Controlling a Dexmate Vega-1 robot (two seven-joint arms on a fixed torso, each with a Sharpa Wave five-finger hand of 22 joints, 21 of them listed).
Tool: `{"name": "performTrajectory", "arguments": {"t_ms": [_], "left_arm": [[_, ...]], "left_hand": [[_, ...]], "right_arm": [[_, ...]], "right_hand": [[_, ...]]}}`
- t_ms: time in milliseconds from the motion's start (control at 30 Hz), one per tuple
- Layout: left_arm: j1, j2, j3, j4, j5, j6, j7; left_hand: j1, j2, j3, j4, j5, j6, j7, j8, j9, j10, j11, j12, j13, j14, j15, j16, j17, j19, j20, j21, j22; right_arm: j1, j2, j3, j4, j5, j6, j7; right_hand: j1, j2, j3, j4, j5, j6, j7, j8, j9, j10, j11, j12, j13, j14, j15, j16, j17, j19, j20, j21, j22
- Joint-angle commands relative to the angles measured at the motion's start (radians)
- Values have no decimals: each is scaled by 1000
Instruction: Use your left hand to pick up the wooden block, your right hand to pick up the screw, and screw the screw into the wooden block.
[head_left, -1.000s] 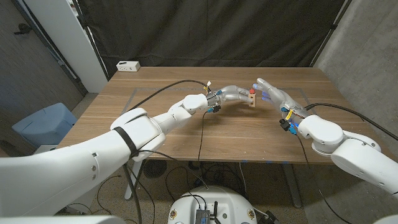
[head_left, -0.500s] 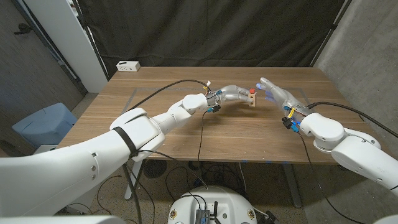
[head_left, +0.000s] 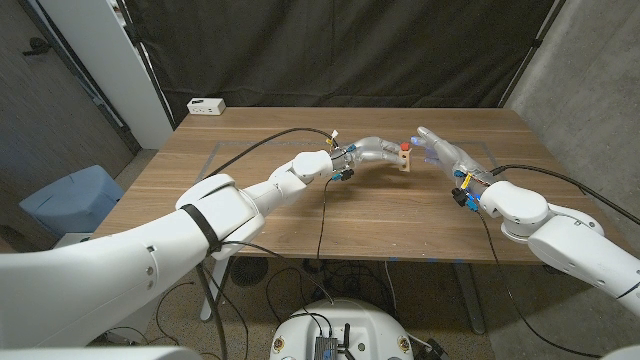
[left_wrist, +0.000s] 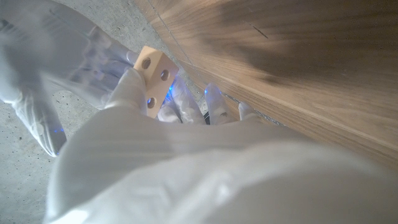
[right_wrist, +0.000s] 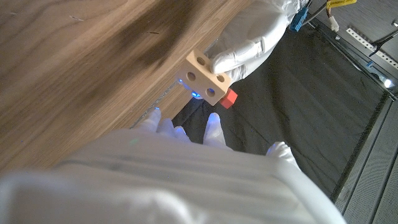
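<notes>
Measured from the wooden block (head_left: 404, 161), the right hand (head_left: 447, 151) now sits just beside it on the robot's right, nearer the table edge, fingers spread and empty. A second ago those fingers reached up against the block's red-headed screw (head_left: 404, 146); since then the hand has drawn back and apart from it. The left hand (head_left: 373, 153), on the block's other side, still grips the block above the wooden table (head_left: 260, 215); the left wrist view shows its fingers wrapped round the drilled face. The screw stands seated in the block's top, its red head showing. I judge the screw released in place, with the driving either finished or paused between turns. Far beyond the block, a white box (head_left: 206, 105) lies at the table's back corner.
</notes>
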Motion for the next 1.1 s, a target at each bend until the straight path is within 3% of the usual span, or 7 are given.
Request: {"name": "performTrajectory", "arguments": {"t_ms": [33, 1100], "left_arm": [[-7, -5, 3, 6, 1, 32, 9], [-13, -7, 12, 9, -6, 55, 15]], "left_hand": [[-3, 0, 7, 0, 7, 6, -2, 6, 4, -3, 3, 1, 0, 1, 1, 0, 3, 1, 6, 4, 2], [-4, 1, 8, 1, 7, 5, -3, 6, 4, -2, 3, 1, 0, 1, 1, 0, 3, 0, 5, 4, 2]], "right_arm": [[32, -1, -29, 20, 7, 1, 11], [41, -22, -54, 1, 21, -7, 14]], "right_hand": [[-4, -5, -4, 5, 7, 1, 5, 4, 1, -89, -7, 4, 2, -139, 4, 3, 0, -7, 0, 3, 3], [-11, -8, -11, 10, 8, 3, 5, 5, 2, -91, -5, 5, 2, -141, 5, 4, 1, -12, 2, 3, 3]]}}
